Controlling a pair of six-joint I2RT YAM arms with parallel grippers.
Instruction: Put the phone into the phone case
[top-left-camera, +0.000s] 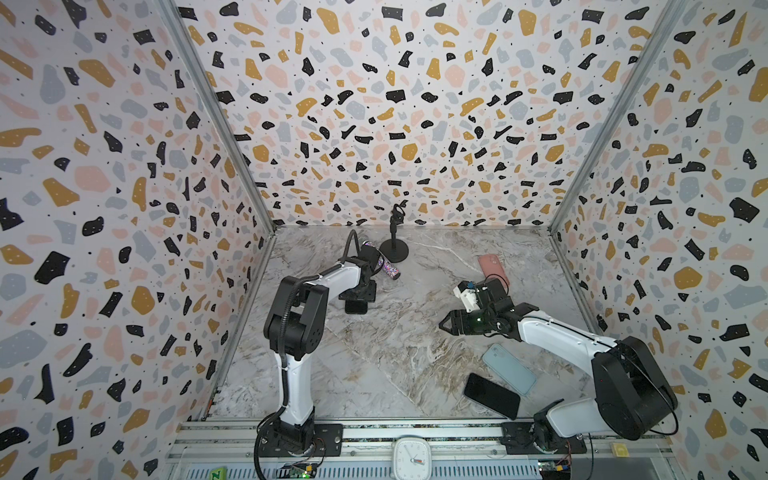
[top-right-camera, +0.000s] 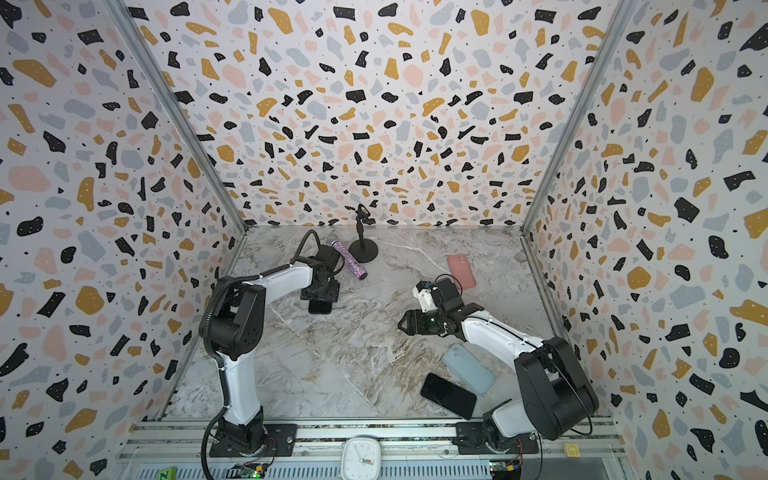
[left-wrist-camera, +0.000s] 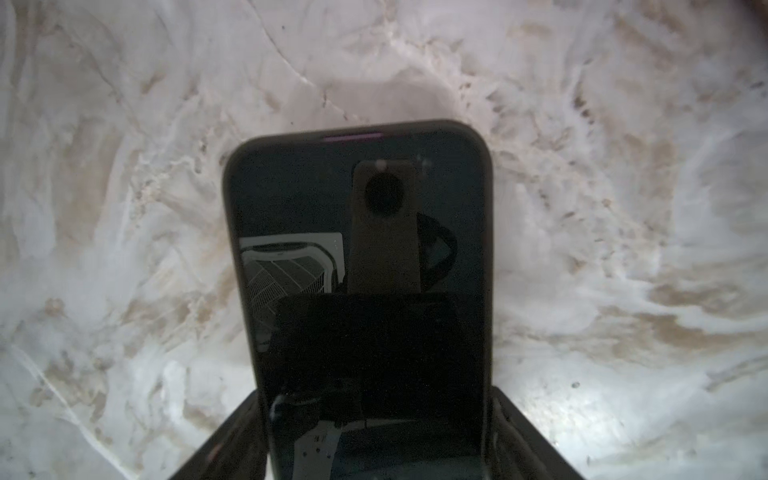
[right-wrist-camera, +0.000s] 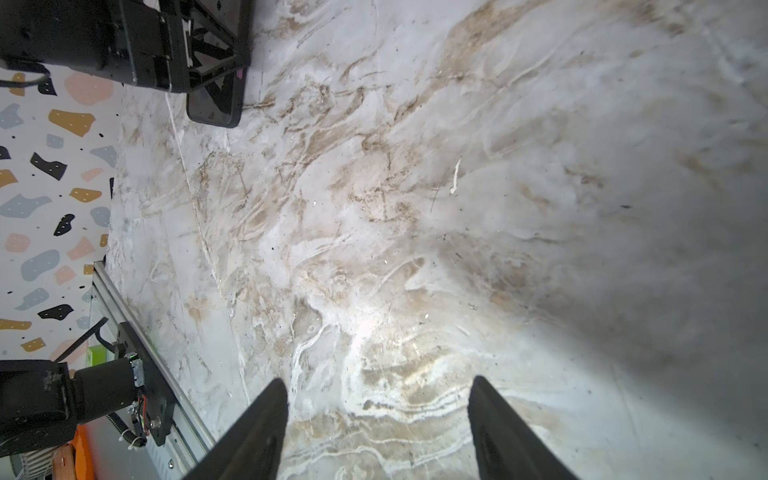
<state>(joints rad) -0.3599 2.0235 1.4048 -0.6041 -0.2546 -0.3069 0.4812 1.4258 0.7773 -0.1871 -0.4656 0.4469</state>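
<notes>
Our left gripper (left-wrist-camera: 374, 399) straddles the dark phone (left-wrist-camera: 357, 232) left of the counter's (top-left-camera: 395, 353) middle, with its fingers (left-wrist-camera: 232, 436) against the phone's long edges; we cannot tell whether they pinch. Our right gripper (right-wrist-camera: 378, 386) hovers spread and empty, with the light blue case (top-left-camera: 509, 368) beside its arm.

The phone (left-wrist-camera: 357, 257) has a shiny dark screen like a mirror. The surface (top-left-camera: 395, 332) looks like smooth marble stone.

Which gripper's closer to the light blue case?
Right. Right gripper hovers open just beyond the light blue case; left gripper is across the table, straddling a black phone.
</notes>
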